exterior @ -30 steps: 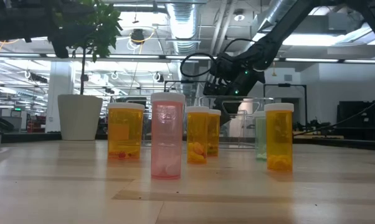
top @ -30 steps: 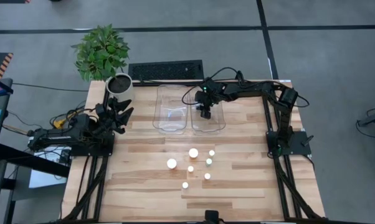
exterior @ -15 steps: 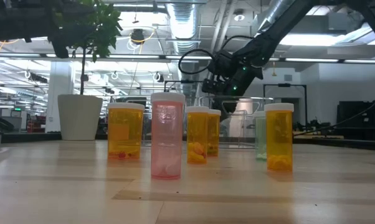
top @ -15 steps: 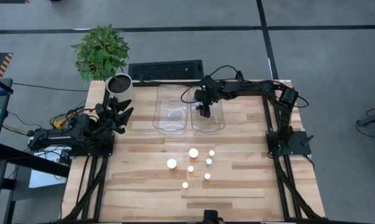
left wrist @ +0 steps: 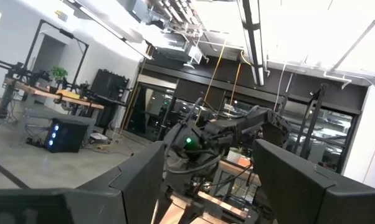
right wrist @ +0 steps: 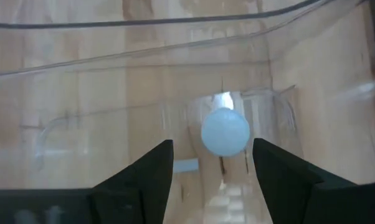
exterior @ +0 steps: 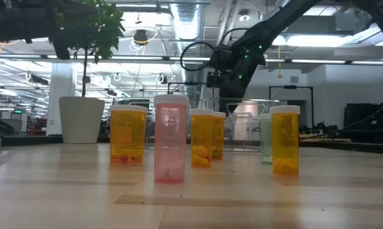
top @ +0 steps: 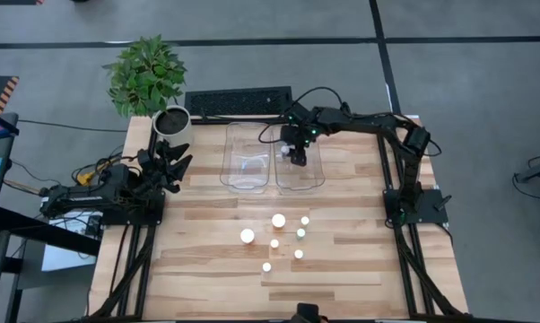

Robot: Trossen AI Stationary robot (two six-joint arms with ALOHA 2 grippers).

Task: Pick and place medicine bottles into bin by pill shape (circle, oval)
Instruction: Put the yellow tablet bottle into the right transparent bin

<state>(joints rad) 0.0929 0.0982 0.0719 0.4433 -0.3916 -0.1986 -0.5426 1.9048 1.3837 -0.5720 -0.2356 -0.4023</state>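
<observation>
Several medicine bottles with white caps stand in a loose group at the table's middle [top: 278, 220], orange, pink and green in the low view [exterior: 285, 138]. One more bottle, seen by its white cap [right wrist: 225, 132], stands upright on the floor of the clear right bin [top: 310, 179]. My right gripper [top: 297, 154] hangs open above that bin, its fingers either side of the cap. My left gripper [top: 176, 161] waits open at the table's left, by the plant pot.
A second clear bin [top: 246, 160] lies left of the right bin. A white pot with a green plant [top: 171, 121] stands at the far left corner. A black keyboard [top: 239, 101] lies beyond the bins. Bare wood [top: 207, 269] stretches in front of the bottles.
My right gripper has risen above the right bin and drifted a little toward the table's far edge. The bottles on the table have kept still.
</observation>
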